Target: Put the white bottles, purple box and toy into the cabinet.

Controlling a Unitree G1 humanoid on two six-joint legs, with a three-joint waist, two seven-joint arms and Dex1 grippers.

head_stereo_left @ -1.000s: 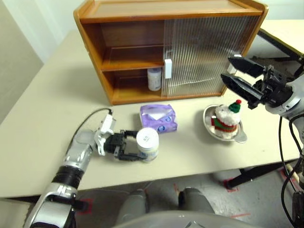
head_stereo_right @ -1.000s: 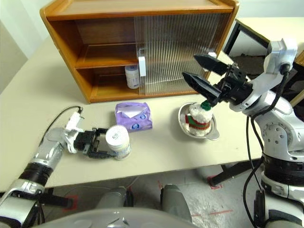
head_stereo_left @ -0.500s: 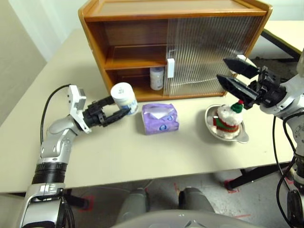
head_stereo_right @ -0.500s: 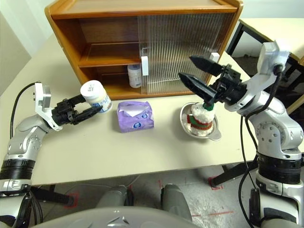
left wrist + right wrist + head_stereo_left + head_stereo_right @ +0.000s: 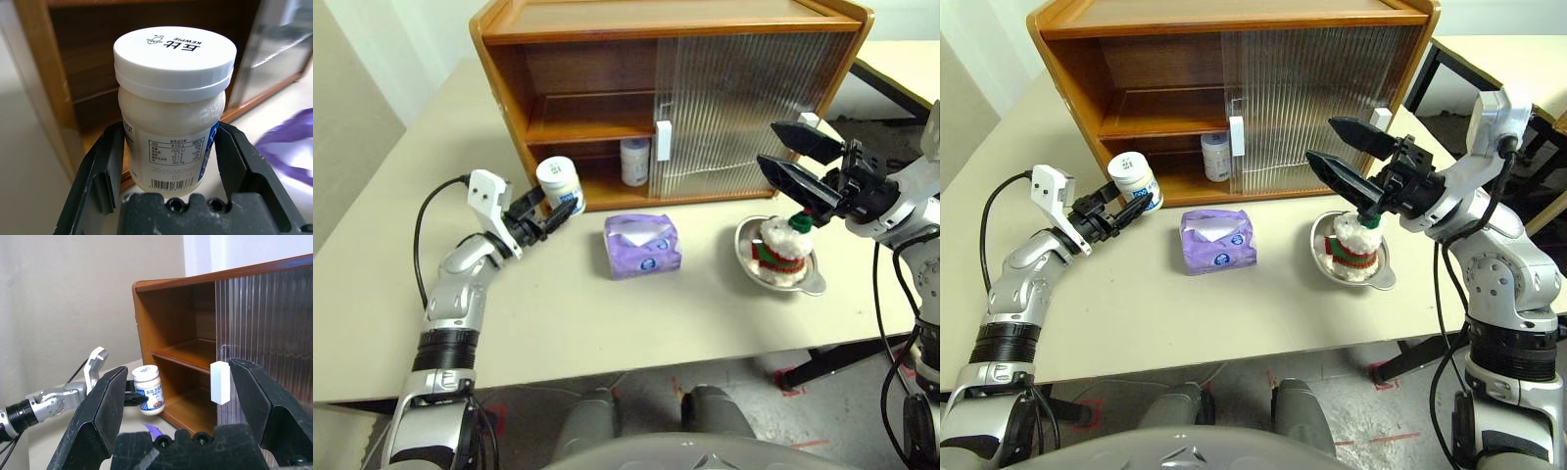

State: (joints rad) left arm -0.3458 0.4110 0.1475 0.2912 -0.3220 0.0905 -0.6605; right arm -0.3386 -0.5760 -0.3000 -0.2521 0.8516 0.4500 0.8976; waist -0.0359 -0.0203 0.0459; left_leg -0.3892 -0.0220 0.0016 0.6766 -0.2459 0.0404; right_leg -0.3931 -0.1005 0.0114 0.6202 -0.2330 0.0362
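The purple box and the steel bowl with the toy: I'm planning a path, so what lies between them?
Nothing: in the left eye view only bare table separates the purple box from the steel bowl holding the toy.

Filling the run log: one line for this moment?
left gripper: holds white bottle at cabinet | right gripper: open above toy

Bright, even indoor light with soft shadows

The pale counter (image 5: pixel 607 323) is evenly lit; things on it cast only faint, short shadows. The cabinet (image 5: pixel 666 98) shelves sit in deeper shade, its ribbed door catching a mild sheen. In the left wrist view the white bottle (image 5: pixel 173 107) is sharp, the background blurred.
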